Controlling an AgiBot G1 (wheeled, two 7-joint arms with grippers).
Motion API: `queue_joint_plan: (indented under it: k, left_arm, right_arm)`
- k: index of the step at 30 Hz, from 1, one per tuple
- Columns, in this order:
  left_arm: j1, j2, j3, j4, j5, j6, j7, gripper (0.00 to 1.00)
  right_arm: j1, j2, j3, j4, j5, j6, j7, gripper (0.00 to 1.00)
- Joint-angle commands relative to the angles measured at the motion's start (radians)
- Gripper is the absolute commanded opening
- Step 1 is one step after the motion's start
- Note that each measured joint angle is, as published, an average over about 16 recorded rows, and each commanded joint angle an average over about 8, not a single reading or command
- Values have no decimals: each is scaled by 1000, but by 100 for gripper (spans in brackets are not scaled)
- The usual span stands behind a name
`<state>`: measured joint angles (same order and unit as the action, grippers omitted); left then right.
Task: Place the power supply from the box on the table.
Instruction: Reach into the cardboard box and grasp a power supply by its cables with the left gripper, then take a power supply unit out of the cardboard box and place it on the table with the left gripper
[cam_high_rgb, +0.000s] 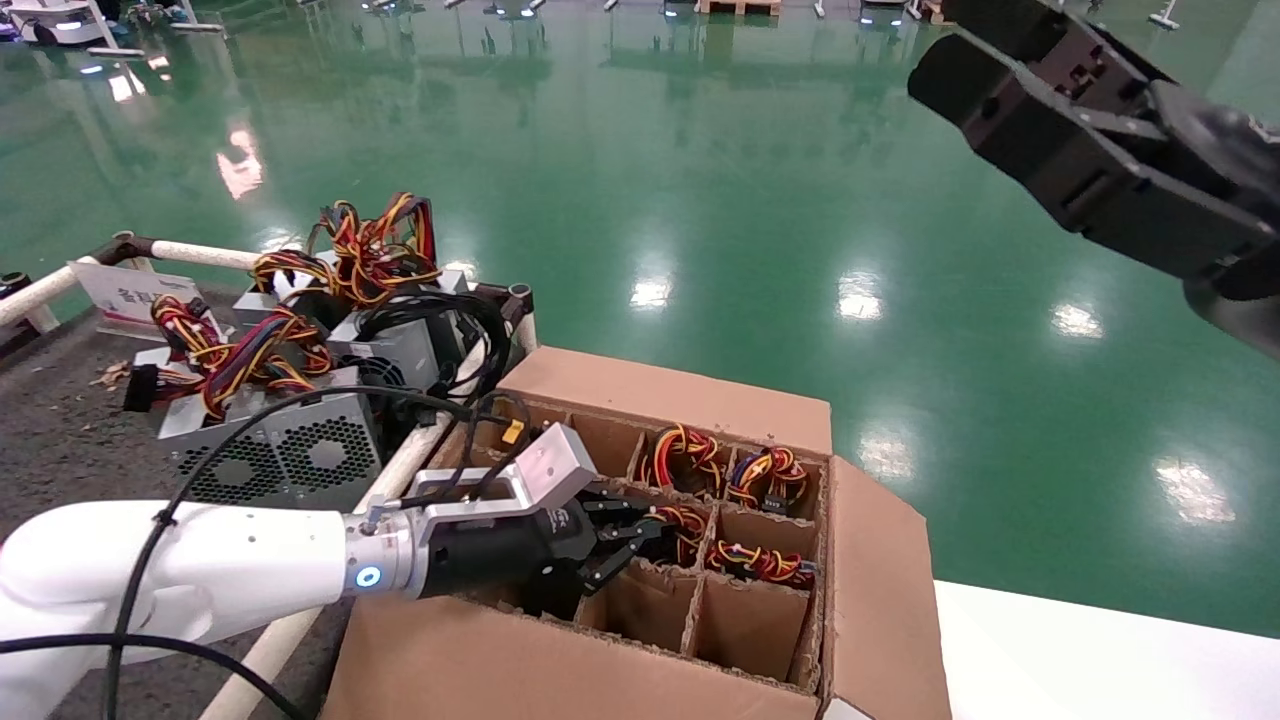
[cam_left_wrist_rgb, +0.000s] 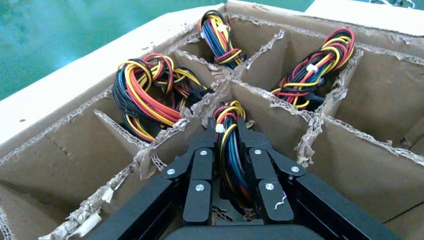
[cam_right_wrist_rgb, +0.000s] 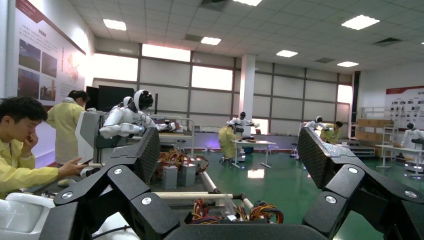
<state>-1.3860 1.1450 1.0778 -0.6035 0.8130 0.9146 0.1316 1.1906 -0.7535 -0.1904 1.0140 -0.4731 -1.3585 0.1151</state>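
Red, yellow and black wires of the power supply (cam_left_wrist_rgb: 231, 150) are clamped between the closed fingers of the left gripper (cam_high_rgb: 640, 540), straight below it in a middle cell of the box (cam_high_rgb: 620, 650), long axis upright. The right gripper (cam_right_wrist_rgb: 230, 160) is parked high, jaws apart.

Glossy green floor (cam_high_rgb: 700, 200), ceiling lights (cam_right_wrist_rgb: 361, 21)

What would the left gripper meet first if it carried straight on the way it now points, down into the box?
The left gripper already has its fingers around a wire bundle; pushed further, it would probably meet the power supply beneath, which is hidden in the cell.
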Motion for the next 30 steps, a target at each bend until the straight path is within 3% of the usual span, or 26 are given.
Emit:
queue_joint_plan:
  k: [1,15,30]
  left_arm:
    - [-6,3,9,9,2,5,-2,0]
    - [-48,18,18,51,-15,33,0,0]
    - [-103,5,-69,55,-86,64,86,0]
  right_arm:
    - [0,0,0,0,0,0,0,100]
    - [0,0,0,0,0,0,0,100]
    - [0,0,0,0,0,0,0,100]
